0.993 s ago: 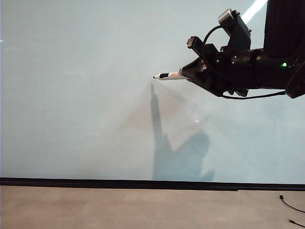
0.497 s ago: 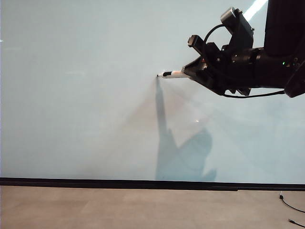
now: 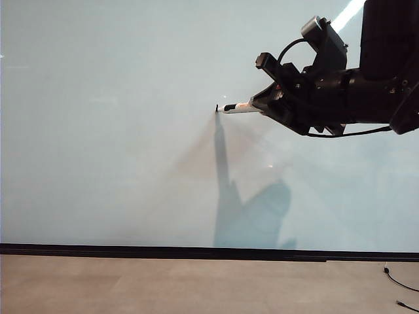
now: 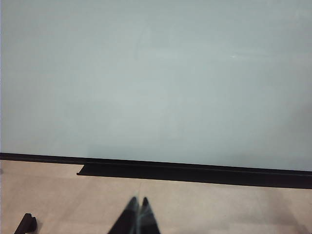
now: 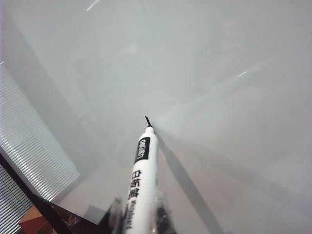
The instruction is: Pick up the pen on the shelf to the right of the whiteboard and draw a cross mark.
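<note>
A: Where is the slim white pen with the black band sitting?
B: Right of centre in the upper half of the exterior frame, lying nearly level, its tip touching the big glossy pale grey whiteboard at a tiny black stroke.
A: What is gripping it?
B: The black right claw, reaching in from the upper right, is pinching its rear end.
A: And the left claw?
B: Low in its wrist view, fingers pressed together, over the pale desk before the board's black lower strip.
</note>
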Motion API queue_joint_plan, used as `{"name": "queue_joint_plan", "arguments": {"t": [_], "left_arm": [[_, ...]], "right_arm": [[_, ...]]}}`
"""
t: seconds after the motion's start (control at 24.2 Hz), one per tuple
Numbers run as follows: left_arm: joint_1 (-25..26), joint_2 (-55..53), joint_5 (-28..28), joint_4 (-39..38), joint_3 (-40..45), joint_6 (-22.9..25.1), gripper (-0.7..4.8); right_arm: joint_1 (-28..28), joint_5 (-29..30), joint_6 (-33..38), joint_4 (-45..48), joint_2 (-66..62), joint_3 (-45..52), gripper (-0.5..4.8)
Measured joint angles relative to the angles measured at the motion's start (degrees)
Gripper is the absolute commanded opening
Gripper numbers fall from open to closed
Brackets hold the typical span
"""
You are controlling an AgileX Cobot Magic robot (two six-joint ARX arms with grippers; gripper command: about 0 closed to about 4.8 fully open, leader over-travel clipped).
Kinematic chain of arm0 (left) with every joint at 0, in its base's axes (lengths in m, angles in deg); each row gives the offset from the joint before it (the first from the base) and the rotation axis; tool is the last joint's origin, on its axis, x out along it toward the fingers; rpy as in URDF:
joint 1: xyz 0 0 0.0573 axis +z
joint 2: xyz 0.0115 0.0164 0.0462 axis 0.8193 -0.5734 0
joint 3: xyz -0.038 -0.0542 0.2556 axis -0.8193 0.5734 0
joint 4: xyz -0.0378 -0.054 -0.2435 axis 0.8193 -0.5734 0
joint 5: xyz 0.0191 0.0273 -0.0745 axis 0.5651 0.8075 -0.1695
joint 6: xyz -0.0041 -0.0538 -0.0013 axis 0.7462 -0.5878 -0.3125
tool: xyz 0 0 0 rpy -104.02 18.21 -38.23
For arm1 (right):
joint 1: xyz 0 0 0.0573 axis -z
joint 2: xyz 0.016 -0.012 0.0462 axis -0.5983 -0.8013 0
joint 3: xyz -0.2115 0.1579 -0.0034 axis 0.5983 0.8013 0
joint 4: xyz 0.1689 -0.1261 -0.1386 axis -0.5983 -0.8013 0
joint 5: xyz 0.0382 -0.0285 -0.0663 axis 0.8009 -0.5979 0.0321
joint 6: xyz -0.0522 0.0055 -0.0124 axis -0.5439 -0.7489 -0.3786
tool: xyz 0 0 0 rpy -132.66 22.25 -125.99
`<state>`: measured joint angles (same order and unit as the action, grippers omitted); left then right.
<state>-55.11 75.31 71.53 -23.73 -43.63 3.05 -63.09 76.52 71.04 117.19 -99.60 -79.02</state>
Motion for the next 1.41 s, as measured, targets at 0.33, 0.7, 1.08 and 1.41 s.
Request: {"name": "queue_joint_plan", "arguments": {"t": [0.33,0.7,1.08,1.41], "left_arm": [[0.00,0.00,0.00,0.00,0.00,0.00,-0.05],[0.00,0.00,0.00,0.00,0.00,-0.02,-0.05],[0.00,0.00,0.00,0.00,0.00,-0.02,-0.04],[0.00,0.00,0.00,0.00,0.00,0.00,-0.04]], "right_arm": [[-0.04,-1.99,0.09,0.37,0.09,1.64,-0.09],[-0.04,-5.92,0.26,1.18,0.13,4.55,-0.09],[-0.07,-10.60,0.55,1.14,0.28,7.37,-0.09],[-0.09,-13.99,0.57,0.92,0.28,8.96,-0.09]]}}
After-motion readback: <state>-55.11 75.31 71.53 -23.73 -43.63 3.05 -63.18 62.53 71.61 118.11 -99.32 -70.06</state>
